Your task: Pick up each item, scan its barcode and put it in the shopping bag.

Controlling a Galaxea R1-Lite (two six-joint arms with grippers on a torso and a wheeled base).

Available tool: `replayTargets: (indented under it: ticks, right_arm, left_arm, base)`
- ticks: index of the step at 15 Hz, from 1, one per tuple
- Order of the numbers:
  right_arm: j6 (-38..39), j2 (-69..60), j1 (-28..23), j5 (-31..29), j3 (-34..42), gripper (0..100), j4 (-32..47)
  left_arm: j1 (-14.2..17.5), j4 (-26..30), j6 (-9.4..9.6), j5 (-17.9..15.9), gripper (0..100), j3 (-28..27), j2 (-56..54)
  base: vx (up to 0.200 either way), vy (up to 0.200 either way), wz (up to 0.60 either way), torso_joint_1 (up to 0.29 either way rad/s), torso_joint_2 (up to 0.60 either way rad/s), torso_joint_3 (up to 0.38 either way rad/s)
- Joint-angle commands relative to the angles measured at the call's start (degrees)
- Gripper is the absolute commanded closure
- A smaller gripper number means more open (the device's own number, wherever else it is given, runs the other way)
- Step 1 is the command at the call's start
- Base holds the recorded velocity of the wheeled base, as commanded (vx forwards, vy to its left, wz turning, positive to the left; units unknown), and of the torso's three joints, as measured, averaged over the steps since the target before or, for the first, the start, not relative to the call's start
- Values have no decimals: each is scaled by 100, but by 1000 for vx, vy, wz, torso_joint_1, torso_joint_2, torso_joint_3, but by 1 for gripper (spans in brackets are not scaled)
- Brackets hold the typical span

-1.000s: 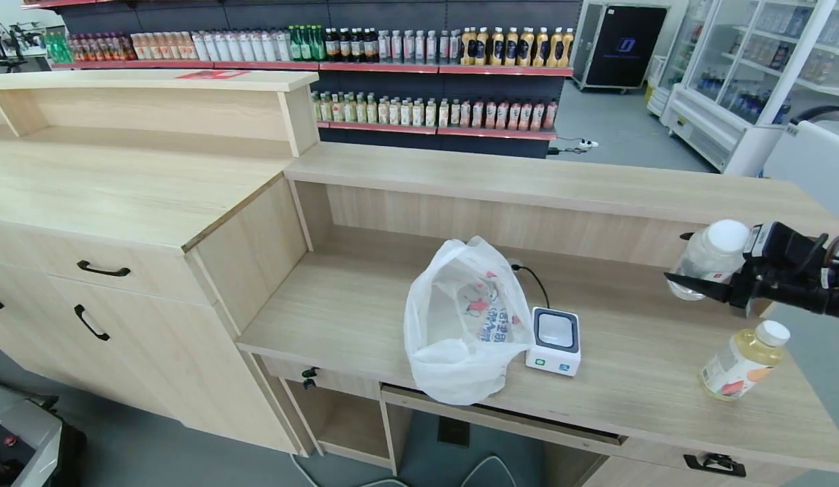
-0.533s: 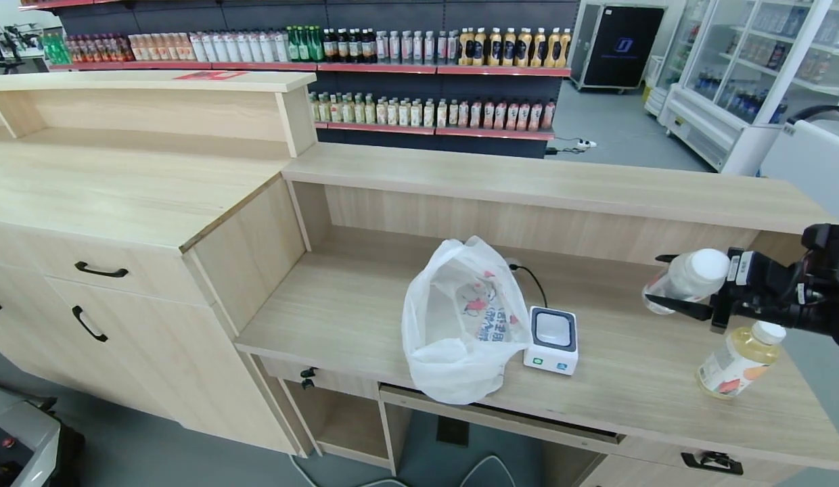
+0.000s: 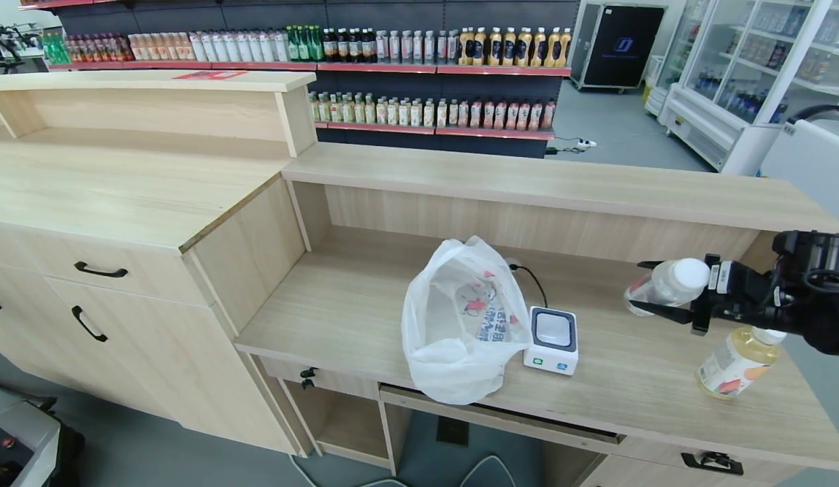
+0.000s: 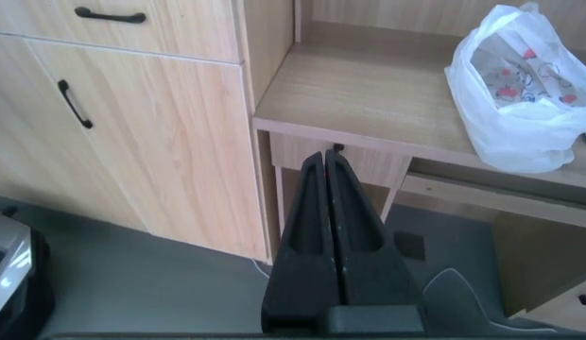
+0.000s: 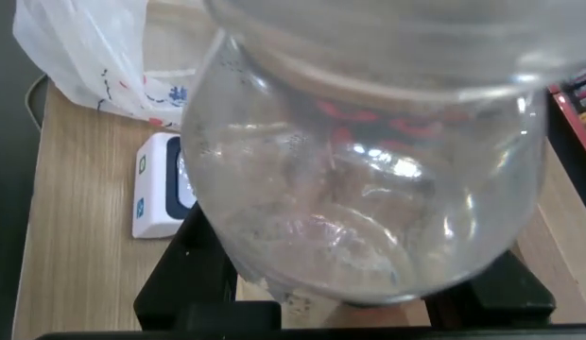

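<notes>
Over the last second the right gripper (image 3: 641,287), clamped on the clear white-capped bottle (image 3: 666,284), came down and travelled toward the barcode scanner (image 3: 553,339), which ended up nearer ahead of its fingertips. The bottle tipped flatter between the fingers. The yellow drink bottle (image 3: 731,365), at first below the fingers, ended up behind them, its cap partly covered by the wrist.

Clear plastic bottle (image 3: 662,285), white cap; white plastic shopping bag (image 3: 453,338), red-and-blue print; white box scanner (image 3: 553,345), dark window; pale wood-grain surface (image 3: 338,304).
</notes>
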Motion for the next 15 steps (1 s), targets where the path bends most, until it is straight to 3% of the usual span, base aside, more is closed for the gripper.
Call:
replayTargets:
  ticks: [1, 15]
  right_arm:
    - [-10, 123, 14, 29, -16, 100, 0]
    - [-19, 782, 383, 204, -579, 100, -79]
  left_arm:
    - [4, 0, 2, 2, 100, 0, -2]
    - [4, 0, 2, 2, 100, 0, -2]
  base:
    - [0, 0, 0, 0, 0, 0]
    - [0, 0, 0, 0, 0, 0]
